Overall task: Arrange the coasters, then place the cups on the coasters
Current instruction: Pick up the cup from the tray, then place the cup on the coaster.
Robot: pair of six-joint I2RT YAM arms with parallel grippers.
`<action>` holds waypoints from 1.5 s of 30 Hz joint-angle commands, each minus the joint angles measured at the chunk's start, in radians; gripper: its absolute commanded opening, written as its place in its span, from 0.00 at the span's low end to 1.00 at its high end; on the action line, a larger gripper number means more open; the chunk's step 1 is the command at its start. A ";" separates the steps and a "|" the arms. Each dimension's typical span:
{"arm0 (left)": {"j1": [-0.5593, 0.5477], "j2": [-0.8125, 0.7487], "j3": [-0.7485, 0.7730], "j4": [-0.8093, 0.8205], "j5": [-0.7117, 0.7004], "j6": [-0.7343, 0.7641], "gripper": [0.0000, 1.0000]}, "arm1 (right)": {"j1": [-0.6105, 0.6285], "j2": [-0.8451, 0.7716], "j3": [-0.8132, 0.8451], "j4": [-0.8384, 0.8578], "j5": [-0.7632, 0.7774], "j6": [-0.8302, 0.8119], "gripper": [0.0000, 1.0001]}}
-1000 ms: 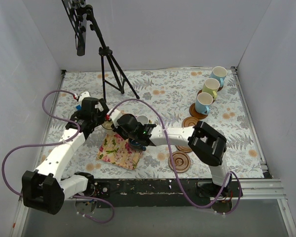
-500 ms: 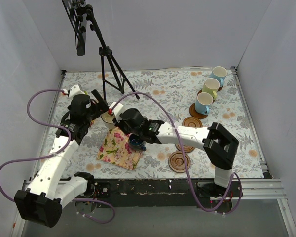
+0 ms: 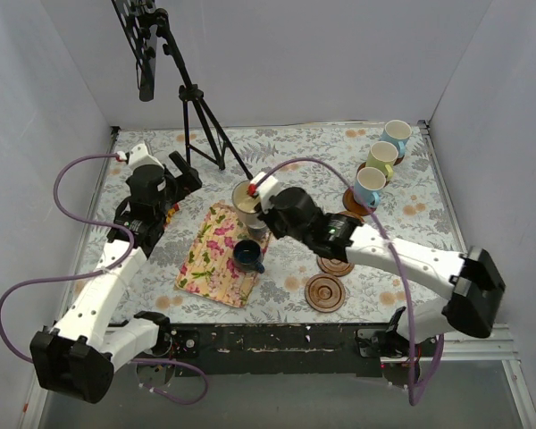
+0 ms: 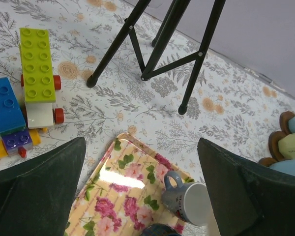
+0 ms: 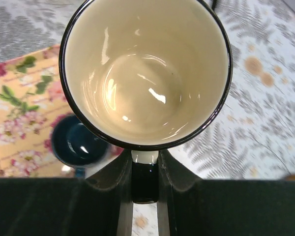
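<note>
My right gripper (image 5: 145, 162) is shut on the handle of a cream cup (image 5: 145, 73) with a dark rim, holding it upright above the table (image 3: 247, 197). Below it a dark navy cup (image 3: 247, 255) stands on the floral mat (image 3: 210, 259), and a grey-white cup (image 4: 189, 201) lies on its side there. My left gripper (image 4: 141, 147) hangs open and empty over the bare table, left of the mat's far corner. Two bare coasters (image 3: 325, 292) (image 3: 336, 265) lie front right. Three cups, light blue (image 3: 369, 186), yellow-green (image 3: 381, 159) and light blue (image 3: 396, 137), stand on coasters at the far right.
A black tripod (image 3: 196, 116) stands at the back, its legs (image 4: 162, 44) just beyond my left gripper. Toy blocks, green (image 4: 37, 69) and blue (image 4: 7, 113), lie to the left. White walls close in the table on three sides.
My right gripper has carried the cream cup rightward from the mat's far corner. My left gripper has drawn back toward the far left, still open.
</note>
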 commanded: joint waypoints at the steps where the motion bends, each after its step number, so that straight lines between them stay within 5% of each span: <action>1: 0.003 0.053 -0.047 0.127 0.039 0.094 0.98 | -0.145 -0.207 -0.029 -0.057 0.000 0.015 0.01; 16: 0.002 0.045 -0.153 0.275 0.189 0.197 0.98 | -0.634 -0.405 -0.212 -0.128 -0.282 -0.063 0.01; 45: 0.000 0.053 -0.170 0.264 0.195 0.253 0.98 | -0.679 -0.413 -0.531 0.053 -0.084 0.077 0.01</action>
